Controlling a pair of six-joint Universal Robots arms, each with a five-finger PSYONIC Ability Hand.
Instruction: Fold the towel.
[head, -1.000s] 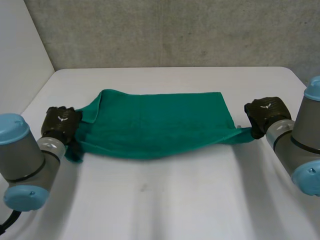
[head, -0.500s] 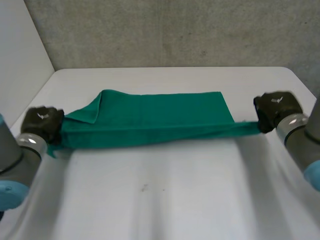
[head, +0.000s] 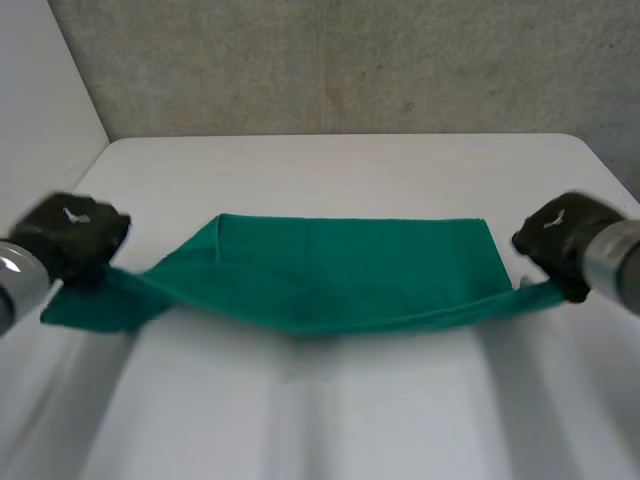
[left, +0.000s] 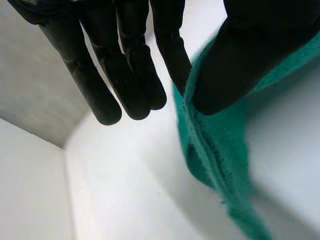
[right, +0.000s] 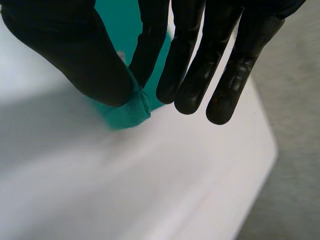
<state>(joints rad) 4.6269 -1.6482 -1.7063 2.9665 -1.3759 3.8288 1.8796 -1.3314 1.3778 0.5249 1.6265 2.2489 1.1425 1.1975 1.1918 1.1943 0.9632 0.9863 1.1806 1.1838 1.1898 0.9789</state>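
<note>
A green towel (head: 330, 275) hangs stretched between my two hands above the white table (head: 330, 160), its middle sagging. My left hand (head: 72, 238) pinches the towel's near left corner; in the left wrist view the thumb (left: 245, 60) presses the green cloth (left: 210, 150) against a finger. My right hand (head: 560, 240) pinches the near right corner; in the right wrist view the thumb (right: 75, 55) and a finger clamp a small tip of towel (right: 127, 112). The far edge of the towel lies lower, toward the table.
A grey wall (head: 350, 60) stands behind the table's far edge. A white side panel (head: 40, 120) rises on the left. The table's right edge (right: 260, 165) runs close beside my right hand.
My left hand has shut on the left corner. Both hands have lifted the towel's near edge off the table and drawn it taut, moving outward and up.
</note>
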